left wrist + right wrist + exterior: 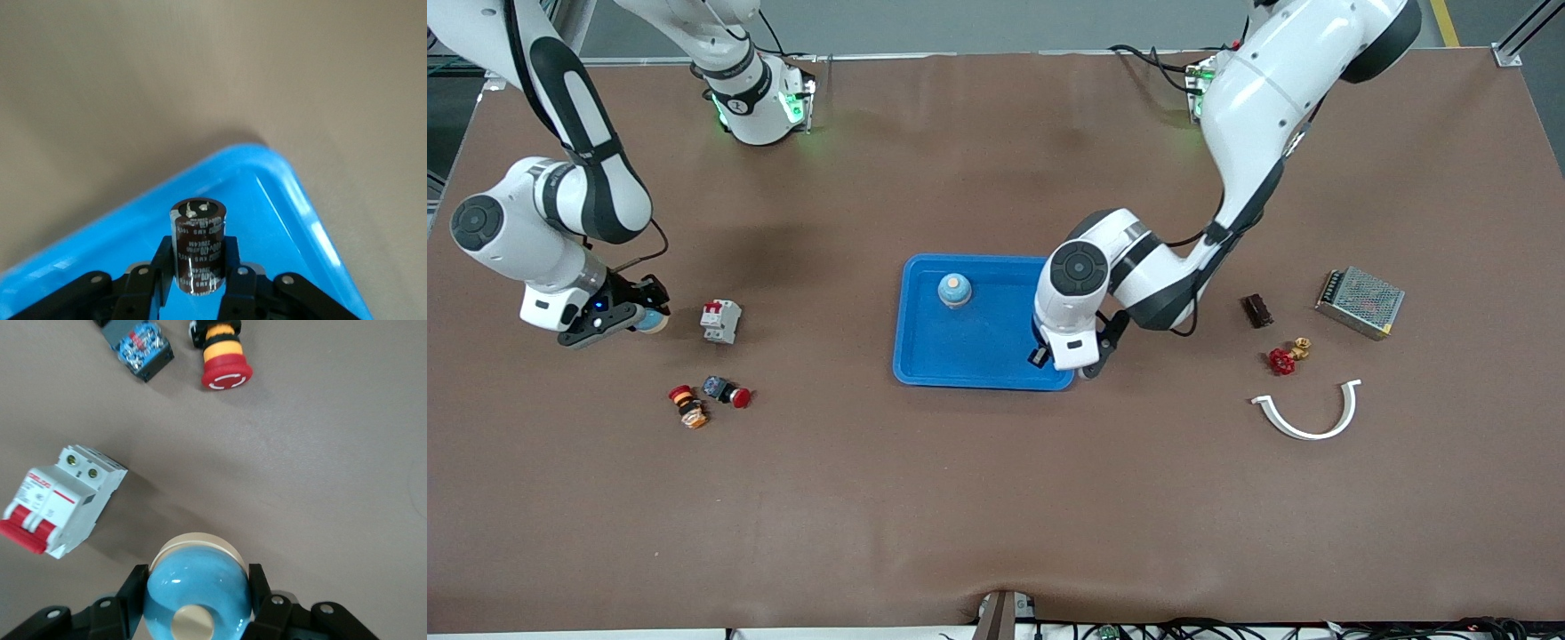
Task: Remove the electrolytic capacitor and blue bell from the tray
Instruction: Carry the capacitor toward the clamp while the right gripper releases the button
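Observation:
My left gripper (1051, 357) is over the blue tray's (925, 356) corner nearest the left arm's end and the front camera. In the left wrist view the gripper (198, 261) is shut on a dark brown cylindrical capacitor (198, 233), held upright above the tray (287, 193). A blue bell (954, 290) sits in the tray. My right gripper (643, 320) is toward the right arm's end of the table. It is shut on a second blue bell with a cream button (198, 587), beside a circuit breaker (720, 321).
A red push button (734, 394) and an orange-and-red button (687, 405) lie nearer the front camera than the breaker. Toward the left arm's end lie a brown block (1257, 310), a red valve (1285, 357), a white curved clip (1307, 418) and a metal power supply (1360, 301).

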Robot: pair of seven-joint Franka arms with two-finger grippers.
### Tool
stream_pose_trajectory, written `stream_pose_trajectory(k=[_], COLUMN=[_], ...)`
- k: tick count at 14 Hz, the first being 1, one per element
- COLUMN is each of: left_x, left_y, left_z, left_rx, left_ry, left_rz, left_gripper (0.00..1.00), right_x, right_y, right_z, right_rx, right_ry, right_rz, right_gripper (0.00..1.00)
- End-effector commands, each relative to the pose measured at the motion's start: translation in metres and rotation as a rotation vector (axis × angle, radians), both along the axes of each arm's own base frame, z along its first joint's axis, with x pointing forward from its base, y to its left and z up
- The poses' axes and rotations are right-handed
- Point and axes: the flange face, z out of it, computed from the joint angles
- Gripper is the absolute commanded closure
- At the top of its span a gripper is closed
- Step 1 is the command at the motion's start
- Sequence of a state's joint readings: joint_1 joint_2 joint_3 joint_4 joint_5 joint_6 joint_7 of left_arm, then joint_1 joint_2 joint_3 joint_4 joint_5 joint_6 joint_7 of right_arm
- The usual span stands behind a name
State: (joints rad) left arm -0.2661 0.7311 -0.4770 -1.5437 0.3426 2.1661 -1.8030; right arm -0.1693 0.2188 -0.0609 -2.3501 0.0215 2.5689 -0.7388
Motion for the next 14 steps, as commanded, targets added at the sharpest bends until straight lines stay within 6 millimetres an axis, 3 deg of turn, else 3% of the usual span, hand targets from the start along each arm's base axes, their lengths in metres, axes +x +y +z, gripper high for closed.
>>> stream_pose_trajectory(k=[1,4,7,12,14], left_x=[0.002,0.012,0.027,0.049,0.056], left_y=[0.031,0.078,0.135,0.231,0.256], left_z=[0.058,0.085,0.094,0.07,0.062], left_rx=[0.077,0.15,0.198,0.231,0.255], left_ry=[0.007,0.066,0.141,0.22,0.228], left_rz=[-0.076,-0.161,-0.229,-0.331,-0.364], left_gripper=[1.0,1.0,1.0,1.0,1.0], right_x=[-0.004,-0.006,-0.009,-0.01,-0.009], right_y=[-0.006,-0.006,-0.005,-0.004,-0.003], right_z=[-0.012,-0.031,-0.048,-0.061,-0.063], right_rx=[-0.003,-0.005,-0.008,-0.009,-0.008], right_ry=[-0.012,-0.011,-0.014,-0.012,-0.014], right_rz=[0.015,0.014,0.015,0.016,0.014], right_gripper=[0.79,0.79,0.79,0.78,0.77])
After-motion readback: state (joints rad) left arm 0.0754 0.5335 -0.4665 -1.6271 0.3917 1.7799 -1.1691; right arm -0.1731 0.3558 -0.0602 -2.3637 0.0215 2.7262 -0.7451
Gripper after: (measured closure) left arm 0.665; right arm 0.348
